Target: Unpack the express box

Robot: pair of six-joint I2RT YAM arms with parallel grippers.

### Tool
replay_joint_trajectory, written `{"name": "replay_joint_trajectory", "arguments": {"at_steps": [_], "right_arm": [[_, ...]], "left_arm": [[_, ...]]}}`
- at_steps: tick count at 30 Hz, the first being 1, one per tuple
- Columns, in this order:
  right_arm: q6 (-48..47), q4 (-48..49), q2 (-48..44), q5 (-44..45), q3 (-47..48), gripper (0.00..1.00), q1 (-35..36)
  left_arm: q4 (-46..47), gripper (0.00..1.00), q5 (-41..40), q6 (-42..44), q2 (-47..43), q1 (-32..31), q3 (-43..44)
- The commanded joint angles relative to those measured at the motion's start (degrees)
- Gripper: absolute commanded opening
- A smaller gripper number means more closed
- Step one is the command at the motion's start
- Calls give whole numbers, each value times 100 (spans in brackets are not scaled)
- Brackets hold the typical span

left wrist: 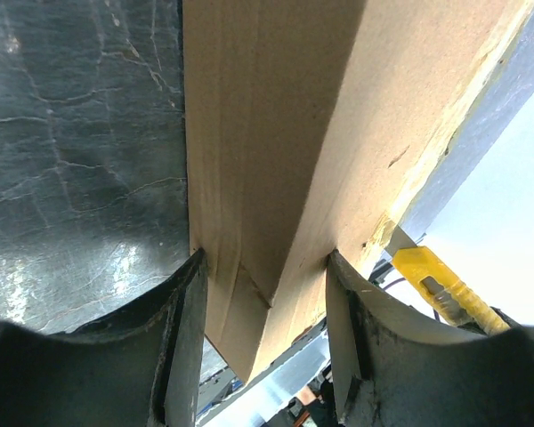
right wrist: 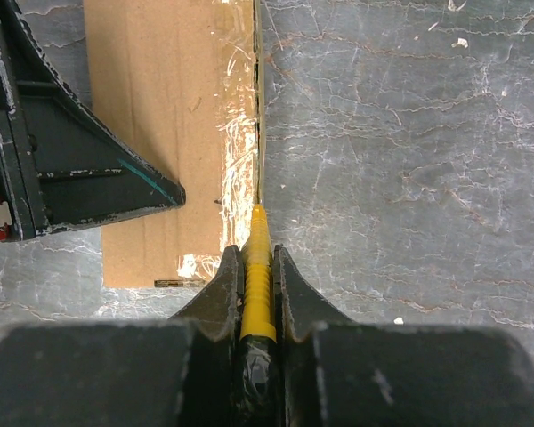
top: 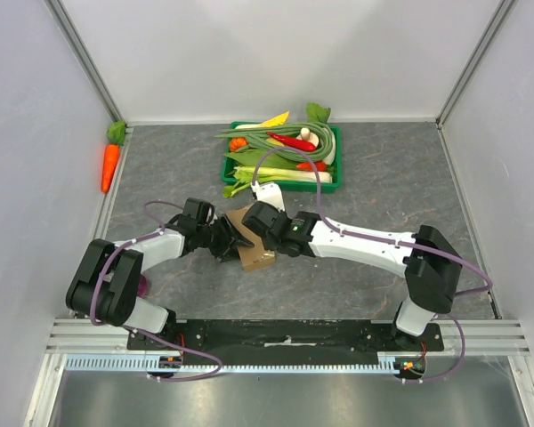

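Likely light, stiff cardboard: the left claw (left wrist: 265, 267) pinches the express box (left wrist: 276, 133) across its walls, the right claw (right wrist: 258, 260) clamps a yellow knife (right wrist: 259, 298) pointing 12 o'clock along its edge.

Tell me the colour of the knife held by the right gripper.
Yellow; the knife shows best in right wrist view.

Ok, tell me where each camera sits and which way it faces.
Top: above and behind the bases, looking down on the table; left arm and right arm show whole, meeting at the box.
Left wrist: looks along the left pincer, whose fingers clamp the box; table beyond.
Right wrist: looks down past the right pincer, shut on a yellow knife at the box's taped edge.
Shared: box in all three; knife in both wrist views.
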Motion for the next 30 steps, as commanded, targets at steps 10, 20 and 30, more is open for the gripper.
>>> {"name": "replay_joint_trajectory", "arguments": {"at_steps": [10, 20, 30], "right_arm": [[67, -485, -354, -681, -591, 0, 91], [67, -370, -397, -628, -724, 0, 126], [93, -669, -960, -558, -636, 0, 126]], "left_arm": [[-292, 27, -1432, -427, 232, 55, -120], [-222, 24, -1537, -550, 250, 55, -111], [-213, 22, -1617, -612, 267, 55, -111]]}}
